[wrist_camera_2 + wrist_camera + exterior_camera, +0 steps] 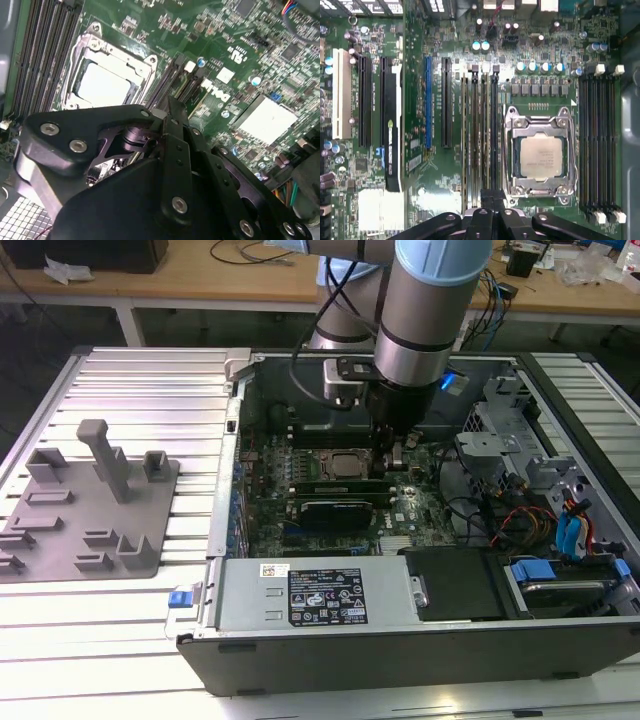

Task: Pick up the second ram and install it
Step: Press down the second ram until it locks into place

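Two thin green sticks stand edge-on in the slots beside the processor socket (540, 157) in the first wrist view. The one nearer the socket I take as the second ram (483, 135); it sits in its slot like the other stick (464, 135). My gripper (491, 196) hovers over one end of that slot with its fingers together, and nothing shows between them. The second wrist view has the gripper (169, 105) pointing down at the same slots next to the socket (102, 82). In the exterior view the gripper (392, 455) reaches down inside the open computer case.
A grey tray (90, 505) with upright fixtures lies on the ribbed table at the exterior view's left. Inside the case, an expansion card (335, 512) stands close in front of the slots. A power supply (310, 595) lines the near wall, and a drive cage (500, 430) with cables is at the right.
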{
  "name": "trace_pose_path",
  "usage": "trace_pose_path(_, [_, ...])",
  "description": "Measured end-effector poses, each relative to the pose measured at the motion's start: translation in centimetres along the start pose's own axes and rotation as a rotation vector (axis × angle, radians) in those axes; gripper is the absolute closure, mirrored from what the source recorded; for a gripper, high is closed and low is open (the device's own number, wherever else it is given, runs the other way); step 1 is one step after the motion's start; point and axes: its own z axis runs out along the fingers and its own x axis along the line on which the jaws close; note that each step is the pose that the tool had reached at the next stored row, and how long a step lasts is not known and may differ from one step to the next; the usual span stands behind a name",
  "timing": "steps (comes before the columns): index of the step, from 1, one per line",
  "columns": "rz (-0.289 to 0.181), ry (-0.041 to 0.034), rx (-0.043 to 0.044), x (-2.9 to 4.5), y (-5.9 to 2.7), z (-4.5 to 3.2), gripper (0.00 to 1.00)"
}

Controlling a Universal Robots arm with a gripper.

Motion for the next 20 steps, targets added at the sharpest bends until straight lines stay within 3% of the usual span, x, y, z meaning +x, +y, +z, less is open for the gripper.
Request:
trace_pose_path(3, [0.0,0.0,0.0,-0.01,-1.31,-0.03,0.92])
trace_pose_path(20, [0.0,-0.0004,-0.0001,-0.02,-1.41,1.41,0.92])
